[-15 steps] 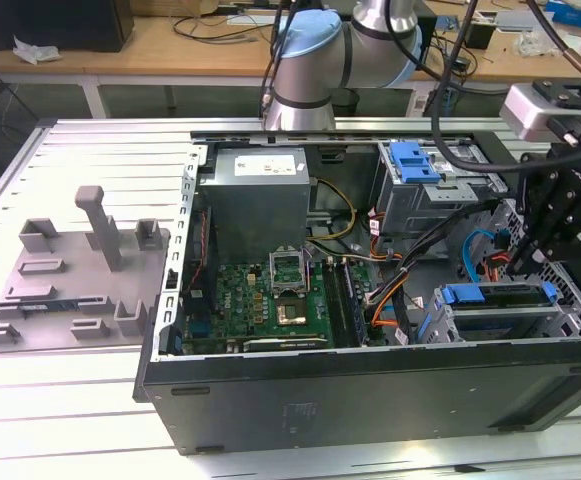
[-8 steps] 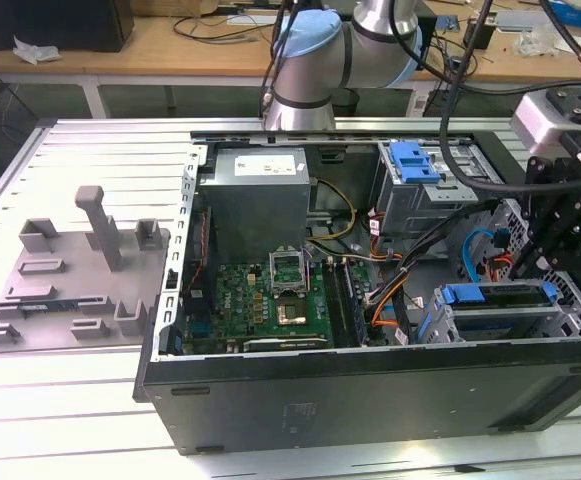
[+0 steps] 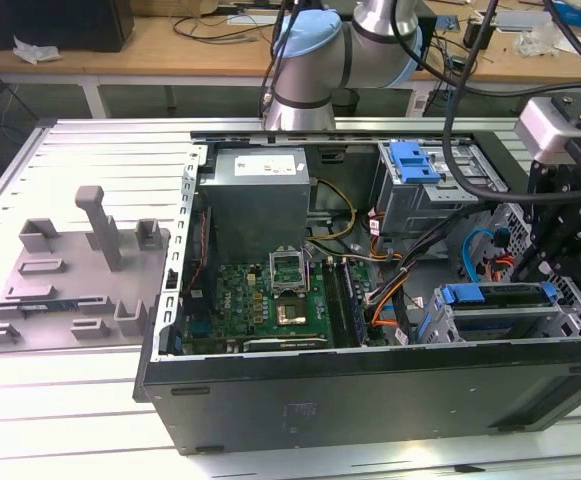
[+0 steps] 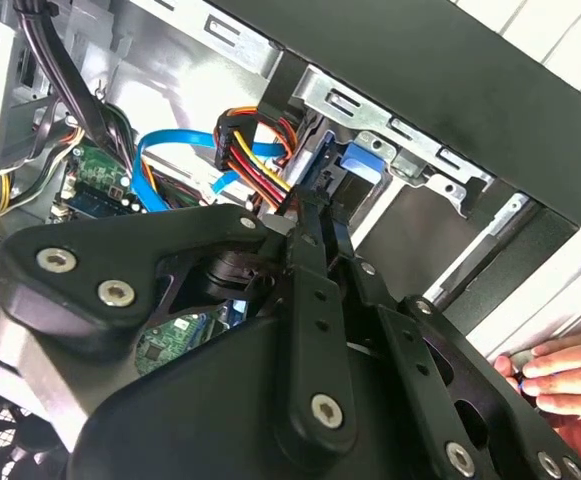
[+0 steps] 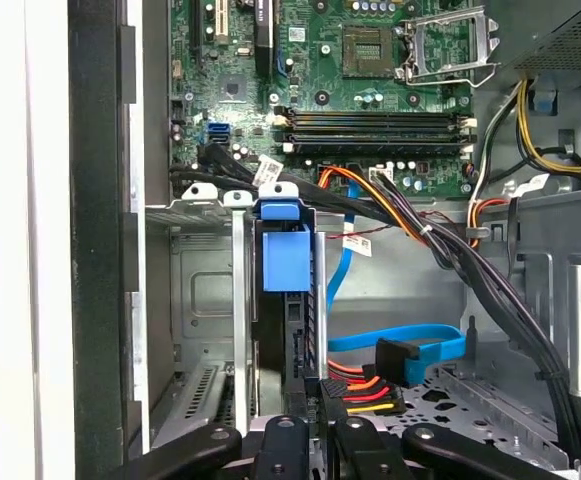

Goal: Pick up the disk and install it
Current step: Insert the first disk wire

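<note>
1. My one hand point(image 5: 318, 428) hangs inside the case point(image 3: 270, 400), by the drive bay point(image 5: 205, 300); I cannot tell whether it grips anything.
2. One disk point(image 5: 286, 258) stands on edge in that bay, just ahead.
3. One motherboard point(image 5: 370, 60) lies beyond.
4. One blue bracket point(image 3: 415, 160) tops the grey cage point(image 3: 410, 205).
5. A person's fingers point(image 4: 560, 365) sit at the case's outer rim.
6. One grey fixture point(image 3: 80, 270) lies on the worktop point(image 3: 70, 420), beside the case.
</note>
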You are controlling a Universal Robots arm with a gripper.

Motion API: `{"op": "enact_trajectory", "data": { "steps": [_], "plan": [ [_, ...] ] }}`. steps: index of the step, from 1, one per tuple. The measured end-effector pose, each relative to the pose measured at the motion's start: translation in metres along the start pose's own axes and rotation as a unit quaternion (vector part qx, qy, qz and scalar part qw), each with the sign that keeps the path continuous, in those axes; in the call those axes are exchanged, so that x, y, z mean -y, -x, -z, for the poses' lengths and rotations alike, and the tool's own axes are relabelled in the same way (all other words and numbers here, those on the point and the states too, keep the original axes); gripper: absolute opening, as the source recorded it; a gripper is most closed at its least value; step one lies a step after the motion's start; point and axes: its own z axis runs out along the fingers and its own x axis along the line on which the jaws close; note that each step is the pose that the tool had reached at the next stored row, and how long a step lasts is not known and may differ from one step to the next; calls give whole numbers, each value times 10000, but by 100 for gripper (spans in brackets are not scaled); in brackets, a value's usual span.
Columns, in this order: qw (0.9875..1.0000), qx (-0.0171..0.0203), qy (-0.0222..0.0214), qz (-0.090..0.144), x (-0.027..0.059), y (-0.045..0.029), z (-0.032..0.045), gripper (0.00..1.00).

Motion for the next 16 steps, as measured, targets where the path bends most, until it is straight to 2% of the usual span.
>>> {"op": "enact_trajectory", "data": {
  "steps": [16],
  "plan": [
    [10000,2,0,0,9,-11,0,17]
  ]
}}
